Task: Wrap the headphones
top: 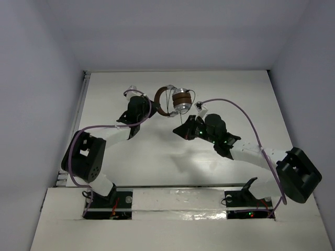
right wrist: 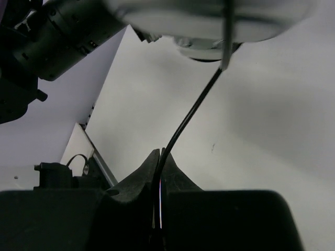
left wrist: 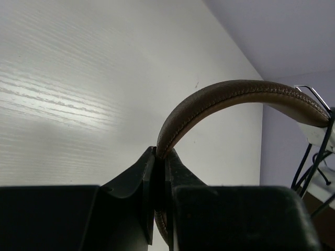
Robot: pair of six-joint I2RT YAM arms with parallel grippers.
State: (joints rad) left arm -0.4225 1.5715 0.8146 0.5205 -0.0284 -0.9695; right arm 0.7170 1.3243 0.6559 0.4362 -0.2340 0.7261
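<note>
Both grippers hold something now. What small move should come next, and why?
Probably the right gripper should carry the cord around the ear cups: it pinches the cord, which runs up to them, while the left gripper clamps the headband.

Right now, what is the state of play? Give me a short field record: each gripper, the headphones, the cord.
left gripper: shut on the headband
right gripper: shut on the cord
headphones: held between the two arms, over the far middle of the table
cord path: straight from the cup down into the right gripper
wrap progress: cannot tell from these views
</note>
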